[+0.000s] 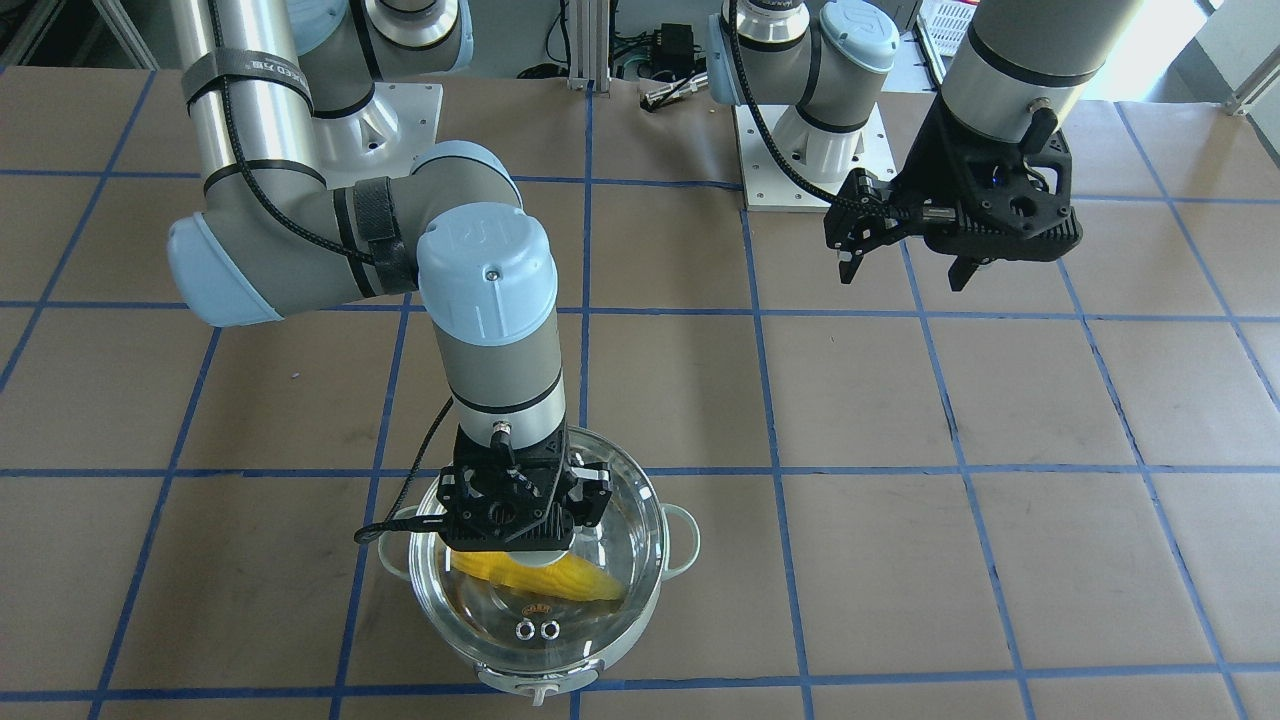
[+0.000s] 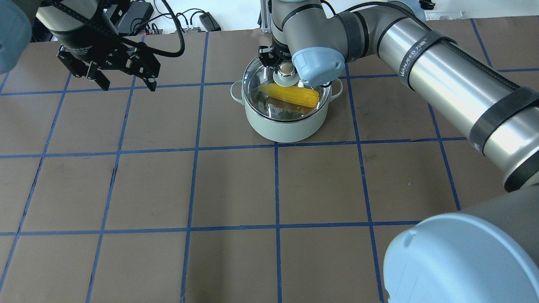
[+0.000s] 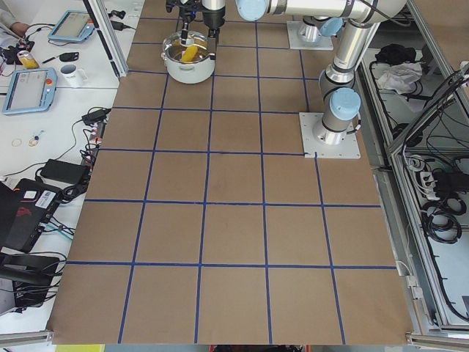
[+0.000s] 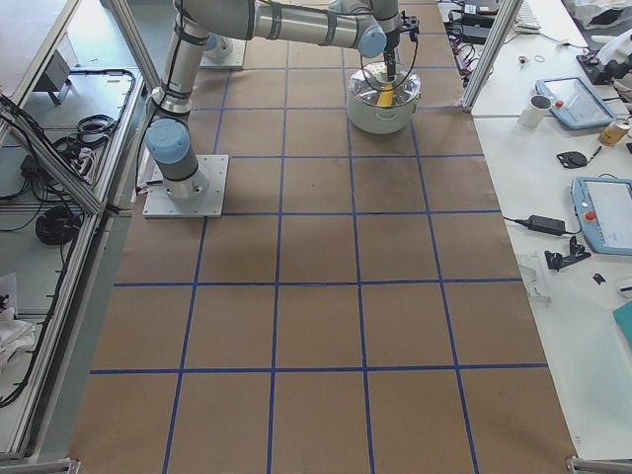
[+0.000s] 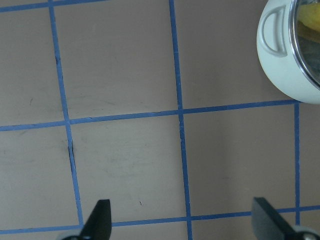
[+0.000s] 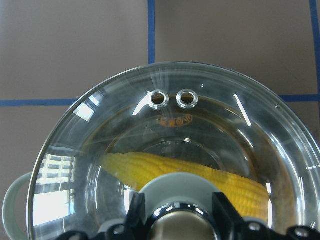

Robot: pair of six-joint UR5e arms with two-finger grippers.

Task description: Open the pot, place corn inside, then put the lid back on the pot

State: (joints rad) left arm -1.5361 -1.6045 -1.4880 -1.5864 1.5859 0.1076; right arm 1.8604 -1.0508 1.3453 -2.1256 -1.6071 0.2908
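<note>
Pot (image 2: 282, 126), upper centre of overhead view, corn (image 2: 290, 96) lying inside under glass lid (image 2: 257, 79); right gripper (image 6: 177, 222) clamped on lid's knob, apparently seating it; left gripper (image 2: 127, 84) spread empty, parked upper left.

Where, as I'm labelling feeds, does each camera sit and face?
Front-facing: across the table, facing the robot; both arms.
Overhead: behind the robot, looking forward and down; both arms.
Exterior left: table's left end, looking along it; both arms.
Exterior right: table's right end; right arm over pot.
Left wrist: down on table; open left end effector, fingertips only.
Right wrist: down on lid; right end effector at knob.
Shared: front-facing and right wrist show corn under lid.
</note>
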